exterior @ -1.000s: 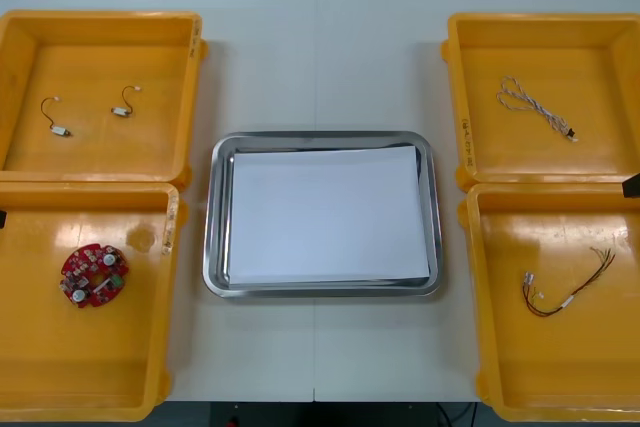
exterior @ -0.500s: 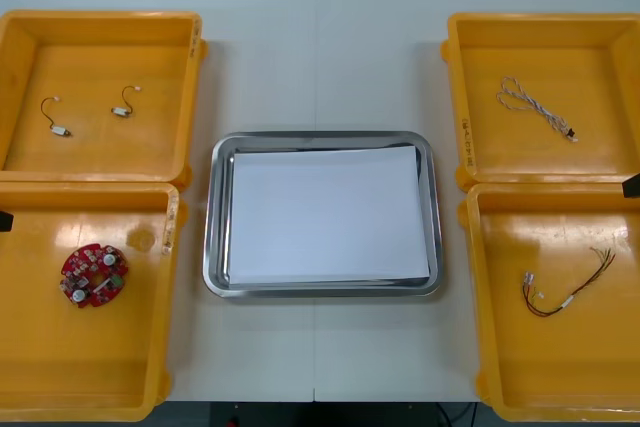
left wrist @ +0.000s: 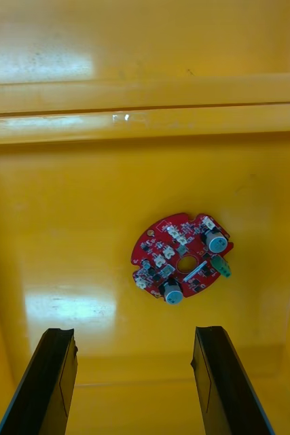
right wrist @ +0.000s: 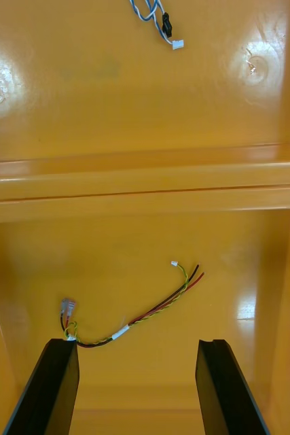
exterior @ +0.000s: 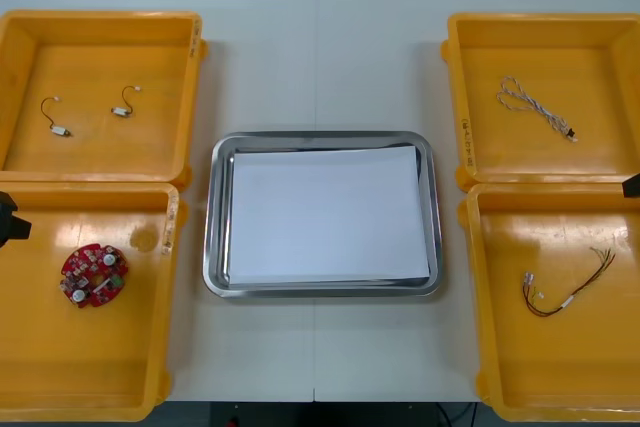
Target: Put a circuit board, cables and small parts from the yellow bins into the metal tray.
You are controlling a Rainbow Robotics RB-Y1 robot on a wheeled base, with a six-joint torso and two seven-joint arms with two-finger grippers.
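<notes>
We see the left gripper (left wrist: 134,336) with its 2 black fingers standing apart, nothing between them, hanging over the near left yellow bin (exterior: 150,367). The round red circuit board (left wrist: 182,257) lies flat on the bin floor just beyond the fingertips, untouched. In the front view a black corner of this gripper juts in at the left edge, the rest cut off. The right gripper (right wrist: 138,343) likewise has its fingers spread and empty above the near right bin (exterior: 490,347), where the red and yellow cable (right wrist: 134,314) lies just beyond the fingertips. Past the bin wall, the twisted blue and white cable (right wrist: 155,17) in the far right bin (exterior: 455,77) is cut off, its connector end showing. The metal tray (exterior: 215,247), white inside, sits between the bins. 2 small metal parts (exterior: 60,119) with thin leads lie in the far left bin (exterior: 20,47), too small for us to tell more.
</notes>
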